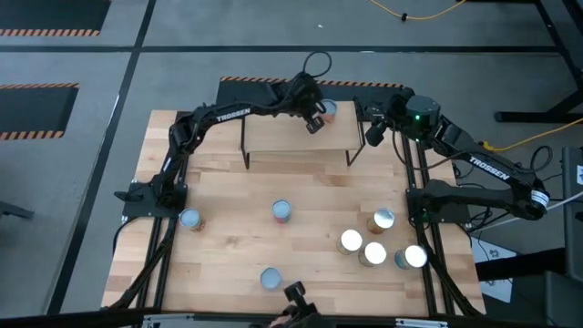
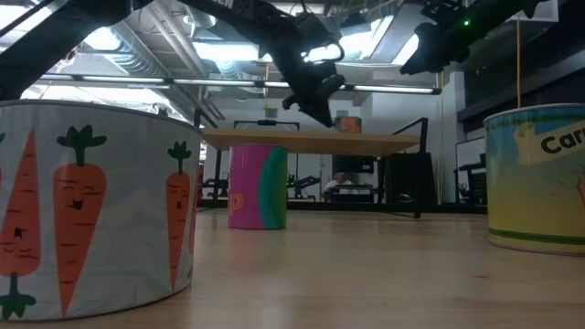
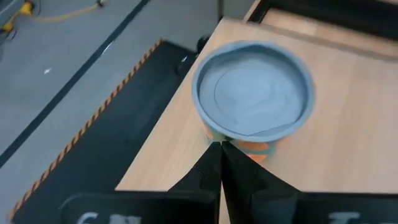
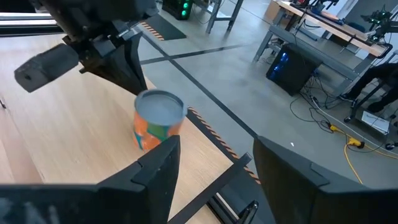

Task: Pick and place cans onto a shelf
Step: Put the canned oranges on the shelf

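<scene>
The shelf [image 1: 282,137] stands at the table's far edge. One orange-labelled can [image 1: 329,109] with a grey top stands upright on the shelf's far right corner; it also shows in the left wrist view [image 3: 252,93] and the right wrist view [image 4: 158,118]. My left gripper [image 3: 219,149] is shut, its tips right beside this can's side, just above the shelf board [image 2: 320,142]. My right gripper [image 4: 214,162] is open and empty, in the air off the shelf's right end [image 1: 373,135]. Several more cans stand on the table. My left gripper has its shut fingertips [image 3: 214,158] close against the lower side wall [image 3: 239,144] of the can on the shelf, coming slanting down from the table's left. I cannot tell whether they touch it. The can stands upright on the shelf board.
On the table stand a pink-green can [image 1: 281,211], one at the left [image 1: 189,219], one near the front edge [image 1: 271,278], and a cluster at the right front [image 1: 374,252]. The shelf's left and middle are bare. The floor drops off right behind the shelf.
</scene>
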You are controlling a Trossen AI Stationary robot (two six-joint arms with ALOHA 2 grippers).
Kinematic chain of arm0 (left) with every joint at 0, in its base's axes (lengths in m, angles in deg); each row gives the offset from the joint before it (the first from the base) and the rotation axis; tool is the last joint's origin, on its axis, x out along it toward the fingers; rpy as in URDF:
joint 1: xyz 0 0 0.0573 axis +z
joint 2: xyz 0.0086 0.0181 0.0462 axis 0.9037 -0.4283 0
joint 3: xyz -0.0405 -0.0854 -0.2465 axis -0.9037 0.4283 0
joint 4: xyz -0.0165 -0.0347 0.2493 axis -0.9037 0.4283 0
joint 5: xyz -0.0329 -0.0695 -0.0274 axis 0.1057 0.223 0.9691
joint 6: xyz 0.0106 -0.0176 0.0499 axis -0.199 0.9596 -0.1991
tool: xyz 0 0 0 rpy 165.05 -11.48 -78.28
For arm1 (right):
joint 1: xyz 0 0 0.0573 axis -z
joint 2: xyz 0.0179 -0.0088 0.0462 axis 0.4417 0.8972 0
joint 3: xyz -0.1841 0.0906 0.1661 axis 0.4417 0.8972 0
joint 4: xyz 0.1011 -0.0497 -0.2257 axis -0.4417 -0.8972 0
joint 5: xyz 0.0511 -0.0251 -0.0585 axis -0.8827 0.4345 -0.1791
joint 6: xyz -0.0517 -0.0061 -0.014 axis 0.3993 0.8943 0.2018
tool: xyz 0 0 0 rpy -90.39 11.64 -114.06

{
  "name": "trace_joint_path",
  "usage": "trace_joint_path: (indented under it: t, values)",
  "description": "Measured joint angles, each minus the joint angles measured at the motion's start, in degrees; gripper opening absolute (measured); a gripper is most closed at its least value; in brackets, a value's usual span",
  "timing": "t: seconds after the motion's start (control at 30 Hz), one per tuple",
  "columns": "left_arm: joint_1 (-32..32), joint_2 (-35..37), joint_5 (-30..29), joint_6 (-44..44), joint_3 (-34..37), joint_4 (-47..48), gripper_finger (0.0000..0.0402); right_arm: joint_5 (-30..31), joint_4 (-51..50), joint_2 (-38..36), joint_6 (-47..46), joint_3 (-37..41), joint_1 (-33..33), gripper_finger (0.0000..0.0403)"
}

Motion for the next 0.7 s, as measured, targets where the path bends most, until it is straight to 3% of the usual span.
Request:
trace_joint_path:
  t: [0.3, 0.6, 0.7]
  values:
    - [-2.1, -2.8, 0.8, 0.0, -0.1, -12.1, 0.0001, 0.0, -0.2, 0.0, 0.0, 0.0, 0.0, 0.0208]
    - [-2.5, -3.3, -1.0, -0.4, -0.1, -17.0, 0.0001, -0.6, -0.6, 0.0, 0.0, 0.0, -0.2, 0.0208]
    - [-2.5, -2.8, -1.2, -0.4, -0.2, -17.0, 0.0003, -4.2, -0.6, 0.0, 0.0, 0.0, -0.2, 0.0208]
